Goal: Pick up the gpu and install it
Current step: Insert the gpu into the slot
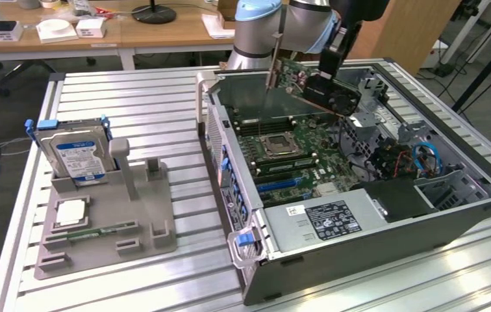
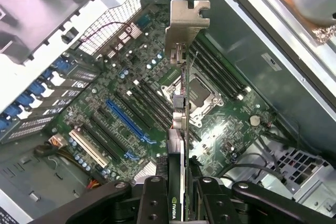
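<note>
Wrist view: I am clenching my claw point(image 2: 176, 195) on the gpu point(image 2: 180, 108), holding it above the motherboard point(image 2: 105, 108) inside the open computer case point(image 1: 419, 240); mid-install, I judge, with its edge needing squaring over the blue slot point(image 2: 126, 121).

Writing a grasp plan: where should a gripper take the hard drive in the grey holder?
Probably grip the hard drive across its faces near the top, coming straight down: it stands upright, its lower end seated in the grey holder, upper half free.
</note>
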Robot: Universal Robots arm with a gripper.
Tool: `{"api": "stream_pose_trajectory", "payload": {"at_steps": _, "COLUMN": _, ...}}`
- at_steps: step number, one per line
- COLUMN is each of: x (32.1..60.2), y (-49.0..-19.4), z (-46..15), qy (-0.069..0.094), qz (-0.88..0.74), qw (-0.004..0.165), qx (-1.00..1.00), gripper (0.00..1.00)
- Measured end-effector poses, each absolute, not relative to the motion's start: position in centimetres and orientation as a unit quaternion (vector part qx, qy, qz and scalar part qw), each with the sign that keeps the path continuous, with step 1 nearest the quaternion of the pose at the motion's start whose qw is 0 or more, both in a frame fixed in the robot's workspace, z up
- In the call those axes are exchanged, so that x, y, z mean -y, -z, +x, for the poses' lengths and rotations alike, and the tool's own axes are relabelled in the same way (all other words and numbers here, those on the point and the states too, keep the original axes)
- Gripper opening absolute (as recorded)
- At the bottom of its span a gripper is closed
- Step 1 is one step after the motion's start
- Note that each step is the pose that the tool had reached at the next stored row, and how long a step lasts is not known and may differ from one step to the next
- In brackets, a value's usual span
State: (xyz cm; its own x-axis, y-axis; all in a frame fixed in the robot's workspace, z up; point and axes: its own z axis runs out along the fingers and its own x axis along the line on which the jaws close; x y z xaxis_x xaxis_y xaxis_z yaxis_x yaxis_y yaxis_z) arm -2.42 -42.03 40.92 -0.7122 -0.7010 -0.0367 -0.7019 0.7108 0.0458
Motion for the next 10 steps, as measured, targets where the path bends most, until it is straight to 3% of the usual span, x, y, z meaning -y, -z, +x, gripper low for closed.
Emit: {"api": "stream_pose_trajectory", "payload": {"at_steps": 10, "x": 42.03, "y": -40.88, "z": -2.42, "qy": -0.028, "qz": -0.415, "qw": 0.007, "qx": -0.909, "gripper": 0.26}}
